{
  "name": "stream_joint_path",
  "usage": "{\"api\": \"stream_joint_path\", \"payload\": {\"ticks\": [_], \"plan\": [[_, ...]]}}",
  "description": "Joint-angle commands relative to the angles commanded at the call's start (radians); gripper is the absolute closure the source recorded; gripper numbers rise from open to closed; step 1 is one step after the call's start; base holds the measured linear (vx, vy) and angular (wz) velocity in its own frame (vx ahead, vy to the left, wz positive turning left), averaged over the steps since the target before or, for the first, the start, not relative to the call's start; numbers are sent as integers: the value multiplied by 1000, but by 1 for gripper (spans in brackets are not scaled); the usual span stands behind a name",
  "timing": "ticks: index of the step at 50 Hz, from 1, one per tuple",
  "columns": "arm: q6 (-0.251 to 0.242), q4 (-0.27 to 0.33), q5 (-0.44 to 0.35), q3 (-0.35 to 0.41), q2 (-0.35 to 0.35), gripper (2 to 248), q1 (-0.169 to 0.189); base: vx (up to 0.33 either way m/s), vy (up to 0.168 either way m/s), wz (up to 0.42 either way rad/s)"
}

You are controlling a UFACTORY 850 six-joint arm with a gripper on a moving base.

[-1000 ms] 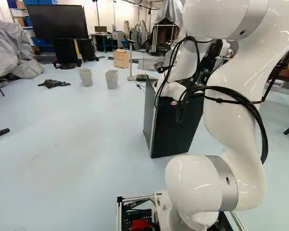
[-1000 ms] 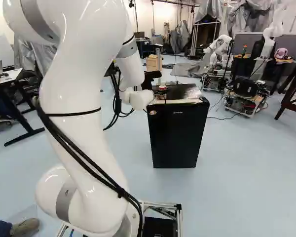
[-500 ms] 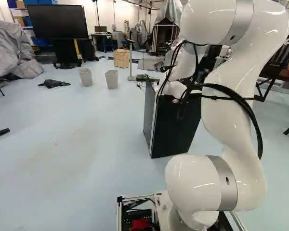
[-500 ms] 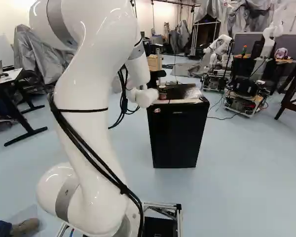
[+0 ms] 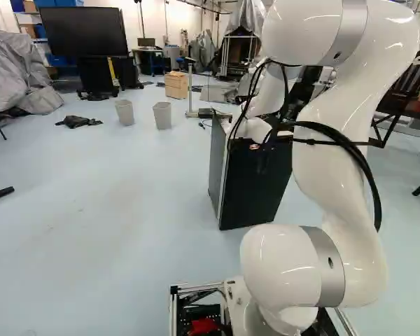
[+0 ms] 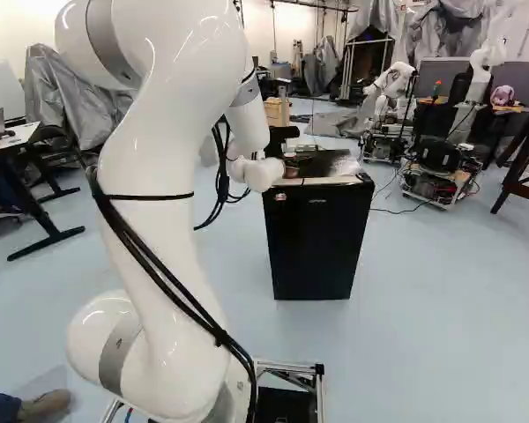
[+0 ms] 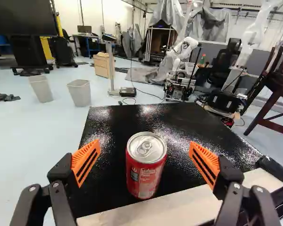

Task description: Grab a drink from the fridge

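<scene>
"Red metal drink can (image 7: 144, 176) with a silver lid: where is it from the black two-fingered claw (image 6: 291, 166)?"

"Twelve o'clock, upright between the fingers, touching neither. In the wrist view the claw (image 7: 145, 153) stands wide, its two ribbed orange pads (image 7: 86, 160) at nine and three."

"Standing on what?"

"One small black box-shaped fridge (image 6: 317, 242), on its glossy top, near the pale front edge."

"What's hidden?"

"The white jointed arm (image 5: 329, 175) covers the claw in the left base view. In the right one, claw and can blur into a small dark patch. The can's far side can't be seen either."

"Any labels?"

"Pale print on the can's side, and one small sticker (image 6: 280, 196) on the fridge door."

"Count further out?"

"Two pale grey tapering bins (image 7: 79, 92) around eleven; one wide black screen (image 7: 23, 16) around ten, partly cut off; another robot (image 7: 179, 59), white, around one."
</scene>
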State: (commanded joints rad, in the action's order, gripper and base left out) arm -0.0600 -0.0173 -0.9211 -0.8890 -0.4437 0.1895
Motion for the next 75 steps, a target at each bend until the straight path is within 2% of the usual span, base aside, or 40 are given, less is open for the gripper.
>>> {"api": "stream_joint_path", "payload": {"ticks": [9,31,32,36,37,41,42,47,48,52,53,75], "plan": [[34,0,0,0,0,3,0,0,0,0],[39,0,0,-2,-22,3,0,0,0,0],[39,0,0,-2,-23,17,0,0,0,0],[39,0,0,-2,-23,17,0,0,0,0],[39,0,0,-2,-23,54,0,0,0,0],[39,0,0,-2,-23,54,0,0,0,0],[39,0,0,-2,-23,91,0,0,0,0],[39,0,0,-2,-23,91,0,0,0,0],[39,0,0,-2,-23,129,0,0,0,0],[39,0,0,-2,-21,129,0,0,0,0],[39,0,0,-2,-20,150,0,0,0,0],[39,0,0,1,21,150,0,0,0,0]]}}
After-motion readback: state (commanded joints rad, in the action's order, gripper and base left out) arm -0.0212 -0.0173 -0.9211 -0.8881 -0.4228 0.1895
